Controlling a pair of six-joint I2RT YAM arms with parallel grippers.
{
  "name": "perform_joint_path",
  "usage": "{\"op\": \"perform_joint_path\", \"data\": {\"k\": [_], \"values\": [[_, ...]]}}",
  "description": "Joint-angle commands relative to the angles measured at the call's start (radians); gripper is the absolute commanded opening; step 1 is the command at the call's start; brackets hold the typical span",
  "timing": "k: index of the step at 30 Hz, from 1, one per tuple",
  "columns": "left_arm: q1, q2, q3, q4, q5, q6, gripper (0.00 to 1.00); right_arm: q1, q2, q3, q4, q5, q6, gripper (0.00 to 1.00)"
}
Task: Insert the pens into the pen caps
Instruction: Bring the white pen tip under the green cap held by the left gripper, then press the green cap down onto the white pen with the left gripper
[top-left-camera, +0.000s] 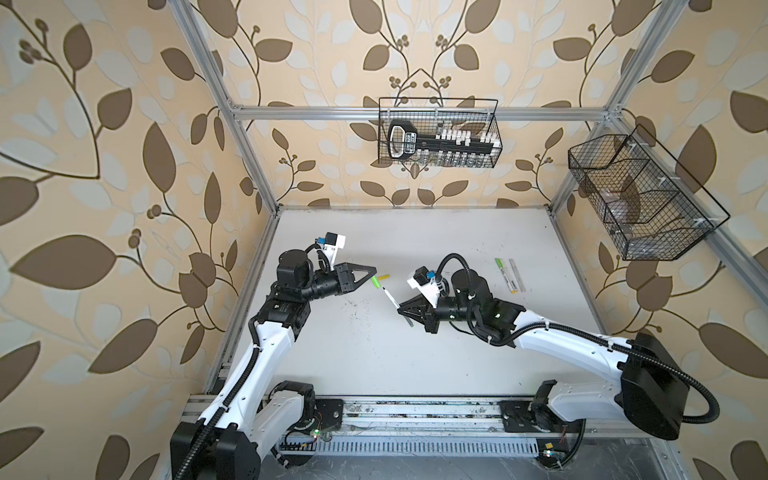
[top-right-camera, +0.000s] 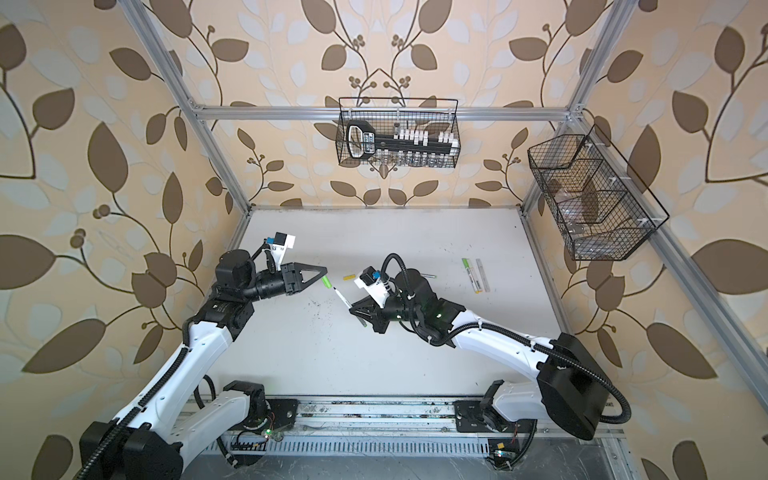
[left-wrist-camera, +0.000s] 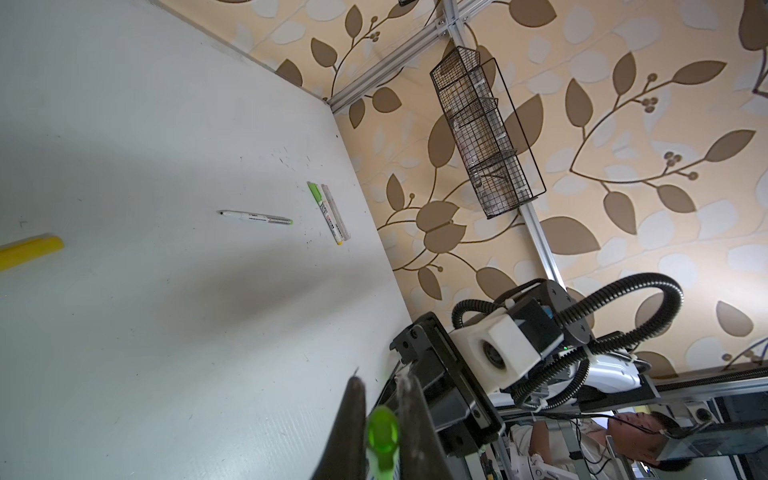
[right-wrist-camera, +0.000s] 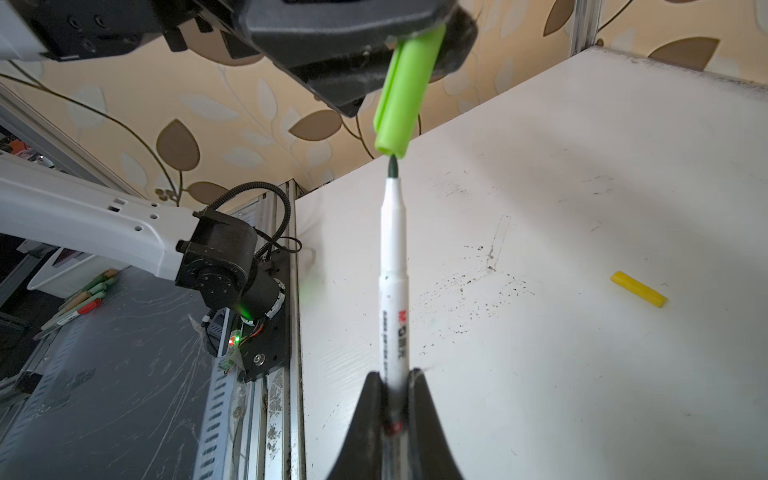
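Left end effector (left-wrist-camera: 381, 388) grips green cap (right-wrist-camera: 401, 91), right end effector (right-wrist-camera: 395, 380) pen (right-wrist-camera: 392, 257), tip at rim.

green cap (right-wrist-camera: 401, 91): smooth plastic | pen (right-wrist-camera: 392, 257): smooth printed plastic | table (right-wrist-camera: 561, 374): matt, speckled

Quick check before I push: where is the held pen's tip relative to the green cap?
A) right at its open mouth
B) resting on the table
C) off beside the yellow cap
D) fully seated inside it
A: in the right wrist view the dark tip of the pen in the right claw meets the open end of the green cap held by the left claw, with the barrel all outside.
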Motion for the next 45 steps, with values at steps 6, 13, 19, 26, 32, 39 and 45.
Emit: {"op": "perform_joint_path", "data": {"k": [6, 13, 19, 26, 32, 39, 45], "values": [[-0.004, -0.011, -0.01, 0.076, 0.004, -0.014, 0.0, 0.003, 0.031, 0.053, 0.01, -0.009, -0.004, 0.09], [-0.004, -0.044, -0.025, 0.087, -0.042, -0.016, 0.0, 0.006, 0.032, 0.05, -0.001, 0.002, -0.006, 0.09], [-0.004, -0.037, -0.028, 0.103, -0.036, -0.028, 0.0, 0.005, 0.04, 0.057, 0.001, 0.001, -0.006, 0.09], [-0.003, -0.047, -0.03, 0.093, -0.057, -0.027, 0.0, 0.006, 0.052, 0.06, 0.008, -0.004, -0.002, 0.09], [-0.001, -0.055, -0.031, 0.083, -0.075, -0.022, 0.0, 0.009, 0.059, 0.06, 0.015, -0.003, 0.004, 0.09], [-0.001, -0.048, -0.032, 0.084, -0.066, -0.02, 0.0, 0.009, 0.056, 0.069, 0.014, -0.003, 0.002, 0.09], [-0.002, -0.041, -0.033, 0.088, -0.054, -0.024, 0.0, 0.009, 0.062, 0.083, 0.01, -0.001, -0.001, 0.09]]}}
